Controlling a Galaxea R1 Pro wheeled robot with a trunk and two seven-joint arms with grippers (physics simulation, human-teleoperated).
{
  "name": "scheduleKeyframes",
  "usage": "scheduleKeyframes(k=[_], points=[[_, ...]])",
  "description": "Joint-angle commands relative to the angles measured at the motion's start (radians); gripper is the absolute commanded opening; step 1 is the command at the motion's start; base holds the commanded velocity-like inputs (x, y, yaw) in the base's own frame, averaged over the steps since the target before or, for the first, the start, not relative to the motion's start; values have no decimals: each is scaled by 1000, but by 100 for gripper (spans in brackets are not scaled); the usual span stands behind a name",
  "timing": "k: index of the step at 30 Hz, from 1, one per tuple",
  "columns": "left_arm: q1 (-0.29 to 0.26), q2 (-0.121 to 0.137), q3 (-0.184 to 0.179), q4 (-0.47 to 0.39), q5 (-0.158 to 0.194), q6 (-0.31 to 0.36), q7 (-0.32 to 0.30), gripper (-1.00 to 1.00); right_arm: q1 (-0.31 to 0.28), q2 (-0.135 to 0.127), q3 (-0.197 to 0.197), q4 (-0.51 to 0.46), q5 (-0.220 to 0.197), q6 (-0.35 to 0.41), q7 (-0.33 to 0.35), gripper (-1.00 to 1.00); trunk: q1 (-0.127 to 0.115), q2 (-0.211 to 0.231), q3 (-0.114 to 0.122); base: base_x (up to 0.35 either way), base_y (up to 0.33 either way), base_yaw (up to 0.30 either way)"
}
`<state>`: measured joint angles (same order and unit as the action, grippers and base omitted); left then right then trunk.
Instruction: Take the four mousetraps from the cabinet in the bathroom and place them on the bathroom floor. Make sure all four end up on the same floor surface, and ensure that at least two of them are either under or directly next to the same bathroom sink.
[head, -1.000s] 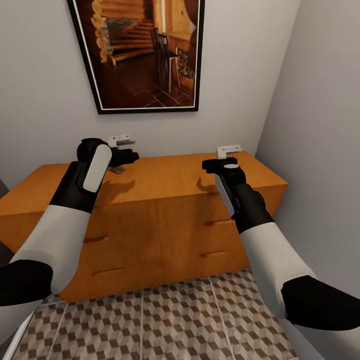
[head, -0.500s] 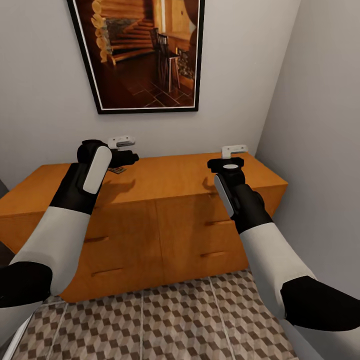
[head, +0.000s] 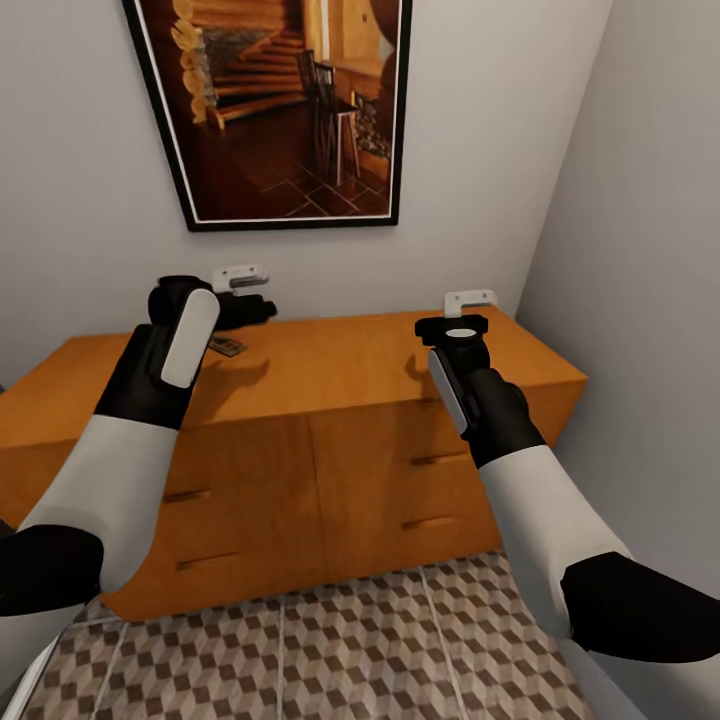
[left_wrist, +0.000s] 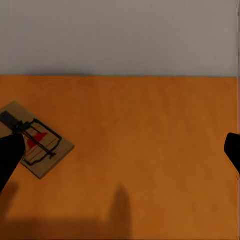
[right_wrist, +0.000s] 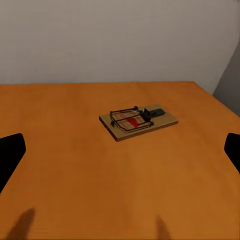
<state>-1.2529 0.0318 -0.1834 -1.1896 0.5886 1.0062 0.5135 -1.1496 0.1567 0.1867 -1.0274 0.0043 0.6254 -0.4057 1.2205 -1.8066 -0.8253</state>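
Both grippers are held wide apart above the cabinet (head: 300, 380) top. One mousetrap (left_wrist: 35, 141) is seen lying flat at 8 o'clock of the left gripper (left_wrist: 120, 152); another mousetrap (right_wrist: 138, 121) lies at 12 o'clock of the right gripper (right_wrist: 120, 150), touched by neither.

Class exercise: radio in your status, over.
Both grippers open over the cabinet. One mousetrap to the left of left gripper, another mousetrap ahead of right gripper. Nothing between.

The orange-brown cabinet (head: 330, 370) stands on the cube-patterned bathroom floor (head: 330, 650), a mousetrap (head: 227, 346) lying flat on top.
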Motion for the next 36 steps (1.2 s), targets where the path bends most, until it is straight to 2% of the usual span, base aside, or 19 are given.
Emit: scheduleKeyframes(k=[1,15,27,31,34,35,36], points=[[0,2,-2,-8,10,2,11,100,-1,0,2,-1,0,7,-4,100,0,0,-1,55,0,0],[3,7,3,-39,7,3,21,100,-1,1,-3,-13,-1,19,-15,100,0,0,-1,14,0,0],[28,6,3,-47,9,2,25,100,-1,4,-6,-16,-11,19,-63,100,0,0,-1,0,0,0],[36,6,3,-48,10,2,25,100,-1,4,-6,-18,-48,19,-71,100,0,0,-1,0,0,0],[42,6,3,-48,10,2,25,100,-1,4,-5,-21,-96,21,-81,100,0,0,-1,0,0,0],[46,6,3,-48,9,2,25,100,-1,1,-4,-22,-129,23,-86,100,0,0,-1,0,0,0],[46,6,3,-48,9,2,25,100,-1,1,-4,-22,-129,23,-86,100,0,0,-1,0,0,0]])
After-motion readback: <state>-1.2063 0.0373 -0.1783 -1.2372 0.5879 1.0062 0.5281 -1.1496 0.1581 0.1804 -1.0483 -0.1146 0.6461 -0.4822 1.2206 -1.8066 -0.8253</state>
